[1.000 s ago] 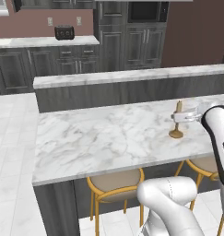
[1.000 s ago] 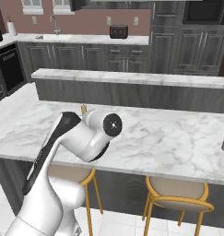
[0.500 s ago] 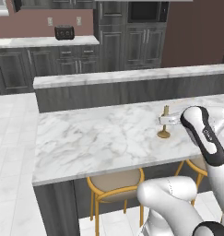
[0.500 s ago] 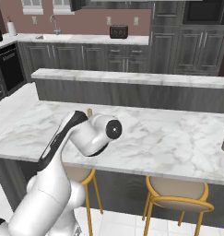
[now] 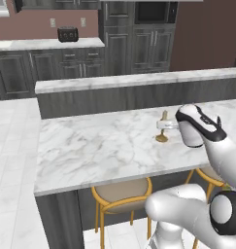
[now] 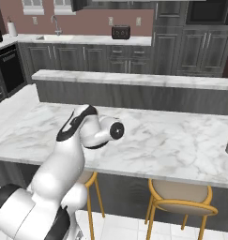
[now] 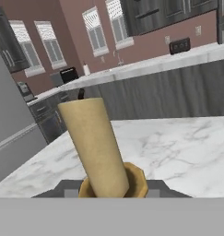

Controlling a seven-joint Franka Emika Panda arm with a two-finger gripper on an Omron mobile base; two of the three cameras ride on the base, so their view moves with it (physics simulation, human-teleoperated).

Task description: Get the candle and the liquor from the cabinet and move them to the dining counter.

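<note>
Gripper [image 5: 164,126] pinches the candle [image 5: 162,127], jaws clamped on the stem just above its brass foot. Candle stands upright over the dining counter [image 5: 105,146]; whether the foot touches the marble I can't tell. In the left base view it sits at about 3 o'clock on the marble top, in front of the raised ledge [image 5: 139,80]. Hand view: candle [image 7: 94,146] fills the centre, tilted toward 11 o'clock, black wick on top. Stool [image 5: 120,195] tucked under the counter's near edge.

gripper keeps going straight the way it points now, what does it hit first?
Nothing close, probably. The gripper, jaws shut on the candle, points level over the dining counter. Beyond the candle, the line seems to meet the raised back ledge first; depth is unclear.
</note>
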